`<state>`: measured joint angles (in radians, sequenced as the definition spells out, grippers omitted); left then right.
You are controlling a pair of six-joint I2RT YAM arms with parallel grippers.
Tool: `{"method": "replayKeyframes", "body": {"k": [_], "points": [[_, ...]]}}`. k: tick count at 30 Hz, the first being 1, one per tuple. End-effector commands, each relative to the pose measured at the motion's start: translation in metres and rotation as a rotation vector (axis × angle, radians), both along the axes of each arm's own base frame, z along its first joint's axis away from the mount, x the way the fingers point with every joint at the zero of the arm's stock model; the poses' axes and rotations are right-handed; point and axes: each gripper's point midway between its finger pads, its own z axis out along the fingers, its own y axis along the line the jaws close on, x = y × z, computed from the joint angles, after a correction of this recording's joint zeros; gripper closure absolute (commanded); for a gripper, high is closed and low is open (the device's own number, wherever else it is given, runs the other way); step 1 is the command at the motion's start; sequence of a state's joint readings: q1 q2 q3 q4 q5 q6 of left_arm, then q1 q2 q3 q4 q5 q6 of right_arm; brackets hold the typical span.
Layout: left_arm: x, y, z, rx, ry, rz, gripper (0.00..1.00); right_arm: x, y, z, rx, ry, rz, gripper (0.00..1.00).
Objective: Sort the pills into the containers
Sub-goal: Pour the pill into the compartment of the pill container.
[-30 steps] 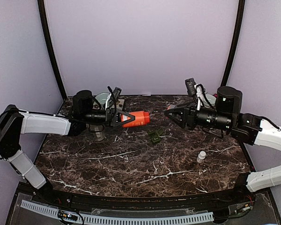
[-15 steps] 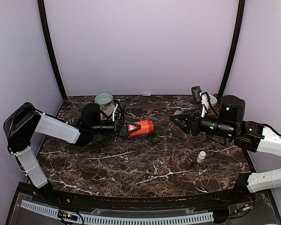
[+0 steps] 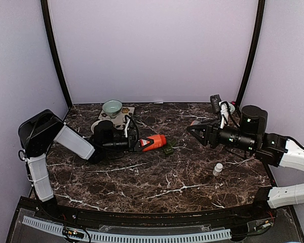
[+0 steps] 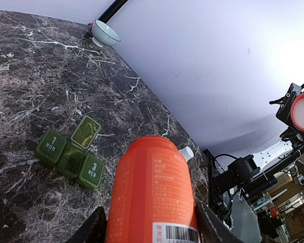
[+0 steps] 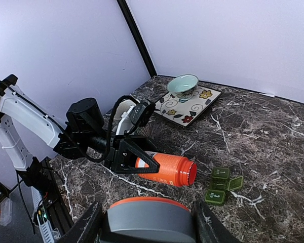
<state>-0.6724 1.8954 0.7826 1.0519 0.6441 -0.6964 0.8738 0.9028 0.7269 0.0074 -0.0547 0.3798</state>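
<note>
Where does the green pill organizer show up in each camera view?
Top external: green pill organizer centre, right of the orange bottle.
Left wrist: organizer lower left, left of the bottle.
Right wrist: organizer lower right, past the bottle's mouth.
Shared landmark: the orange bottle.

We see a dark marble table [image 3: 157, 187] — on it a green pill organizer [image 3: 167, 149] mid-table, a small white vial [image 3: 218, 169] toward the right, and a floral plate [image 5: 196, 105] at the back, left of centre.
</note>
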Motion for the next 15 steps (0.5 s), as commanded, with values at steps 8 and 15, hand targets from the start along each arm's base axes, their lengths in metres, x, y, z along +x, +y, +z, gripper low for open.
{"method": "replayKeyframes", "body": {"k": [8,15], "points": [[0.011,-0.013,0.007,-0.046,-0.066,-0.014,1.0,0.003,-0.005,0.009,0.039,-0.021,-0.023,0.75],[0.017,-0.018,-0.002,-0.031,-0.065,-0.019,1.0,0.005,-0.006,0.005,0.036,-0.012,-0.031,0.75]]}}
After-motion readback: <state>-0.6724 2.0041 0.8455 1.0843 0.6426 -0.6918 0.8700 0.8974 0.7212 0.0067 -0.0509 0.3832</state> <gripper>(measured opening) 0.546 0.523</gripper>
